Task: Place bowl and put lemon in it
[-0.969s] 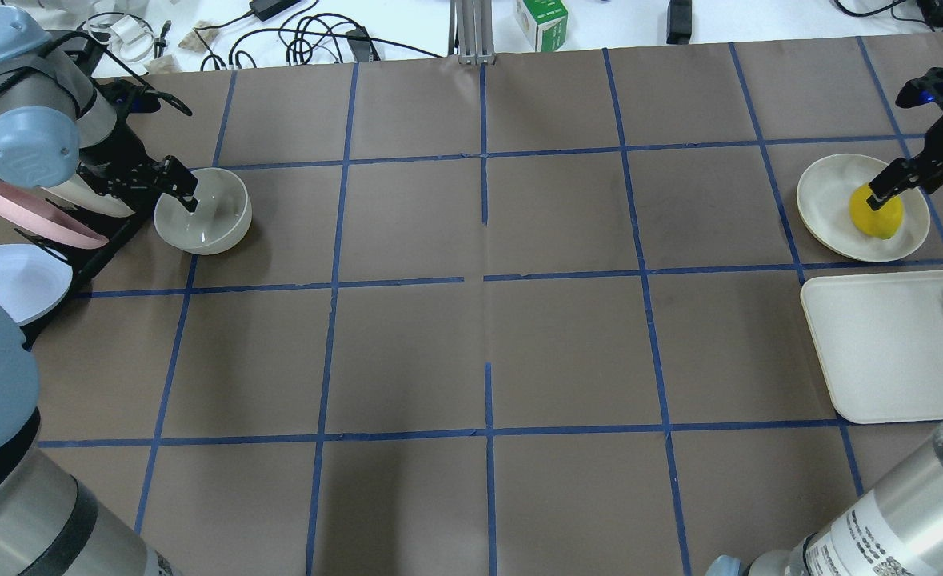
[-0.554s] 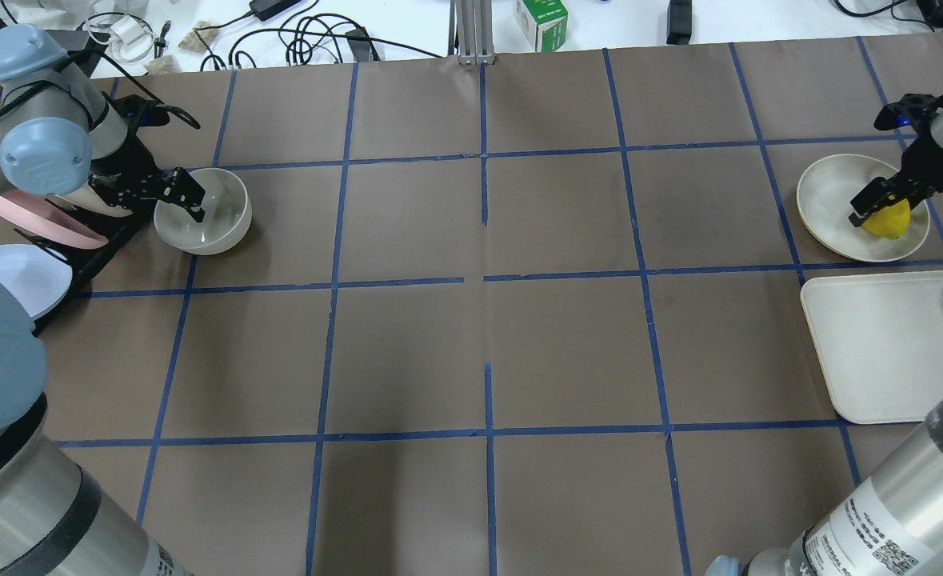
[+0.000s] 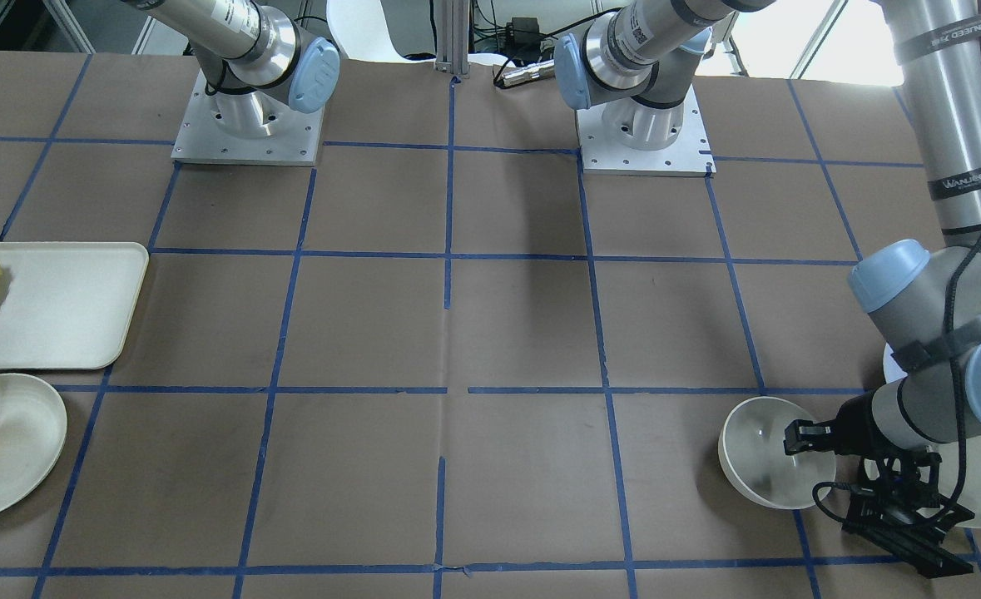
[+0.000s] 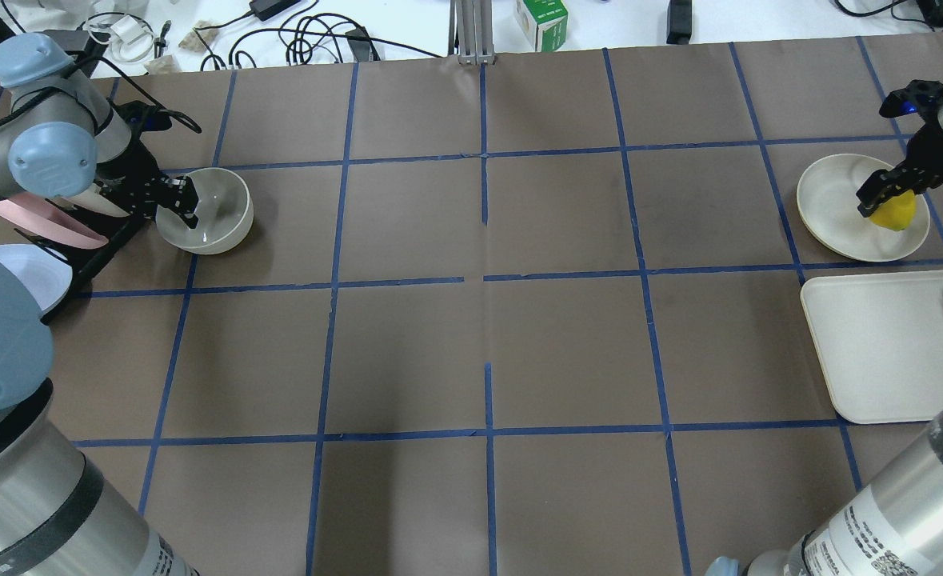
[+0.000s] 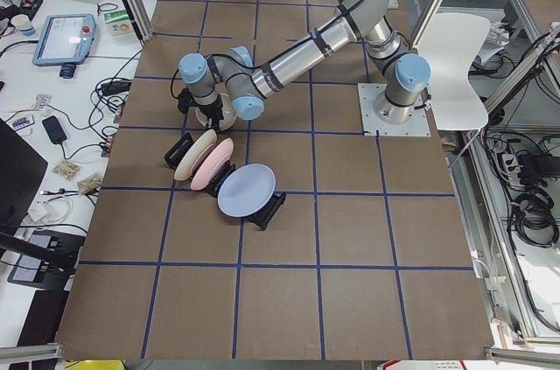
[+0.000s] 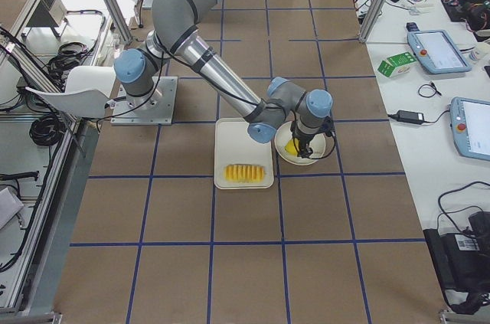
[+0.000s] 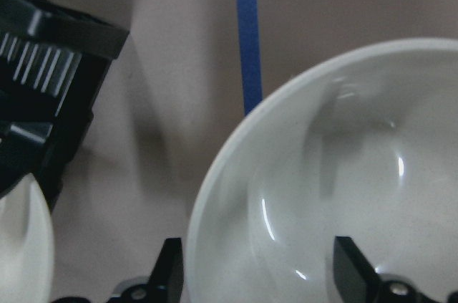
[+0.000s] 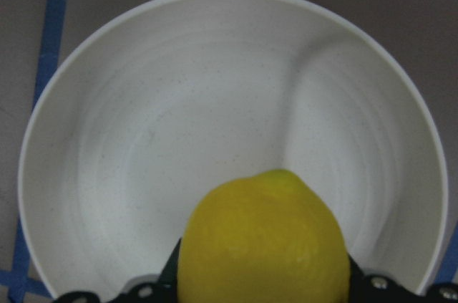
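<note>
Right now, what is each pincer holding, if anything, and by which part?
The right pincer grips the lemon across its sides, over the plate. The left pincer holds nothing: open, it straddles the rim of the bowl.

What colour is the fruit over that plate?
Bright yellow; the lemon shows best in the right wrist view.

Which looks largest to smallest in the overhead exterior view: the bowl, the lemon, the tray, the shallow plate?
1. tray, largest even though the frame edge cuts it off
2. shallow plate
3. bowl, clearly narrower than the plate
4. lemon, smallest and only partly visible
</note>
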Motion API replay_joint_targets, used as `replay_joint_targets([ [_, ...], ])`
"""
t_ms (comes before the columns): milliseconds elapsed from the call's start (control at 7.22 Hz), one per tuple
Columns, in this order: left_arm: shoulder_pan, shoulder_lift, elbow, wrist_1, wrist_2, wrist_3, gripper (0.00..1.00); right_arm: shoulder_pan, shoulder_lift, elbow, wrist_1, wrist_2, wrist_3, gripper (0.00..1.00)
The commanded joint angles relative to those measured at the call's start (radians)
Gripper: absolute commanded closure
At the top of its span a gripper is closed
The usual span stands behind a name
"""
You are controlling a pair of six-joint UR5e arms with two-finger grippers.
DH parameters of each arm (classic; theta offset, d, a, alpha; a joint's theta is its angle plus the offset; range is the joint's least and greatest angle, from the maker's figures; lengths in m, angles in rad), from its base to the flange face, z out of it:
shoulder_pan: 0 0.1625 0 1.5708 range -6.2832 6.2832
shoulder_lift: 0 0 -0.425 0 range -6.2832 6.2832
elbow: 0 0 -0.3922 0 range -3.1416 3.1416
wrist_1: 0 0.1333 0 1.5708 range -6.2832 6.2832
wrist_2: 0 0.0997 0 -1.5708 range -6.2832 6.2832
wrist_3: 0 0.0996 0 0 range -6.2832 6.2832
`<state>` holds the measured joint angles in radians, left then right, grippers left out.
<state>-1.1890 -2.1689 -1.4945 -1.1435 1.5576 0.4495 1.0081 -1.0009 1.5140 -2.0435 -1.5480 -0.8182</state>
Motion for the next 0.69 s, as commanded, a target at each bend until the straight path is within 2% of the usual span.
replay_joint_targets([
  [0, 0.0, 0.0, 0.005, -0.001, -0.014, -0.005, 1.0, 0.041, -0.13, -0.003, 0.147, 0.002, 0.074, 0.77],
  [415, -0.012, 0.037, 0.014, -0.043, -0.069, -0.08, 1.0, 0.186, -0.295, 0.011, 0.291, -0.001, 0.271, 0.77],
  [554, -0.029, 0.07, 0.023, -0.112, -0.105, -0.104, 1.0, 0.222, -0.329, 0.02, 0.318, 0.003, 0.334, 0.77],
])
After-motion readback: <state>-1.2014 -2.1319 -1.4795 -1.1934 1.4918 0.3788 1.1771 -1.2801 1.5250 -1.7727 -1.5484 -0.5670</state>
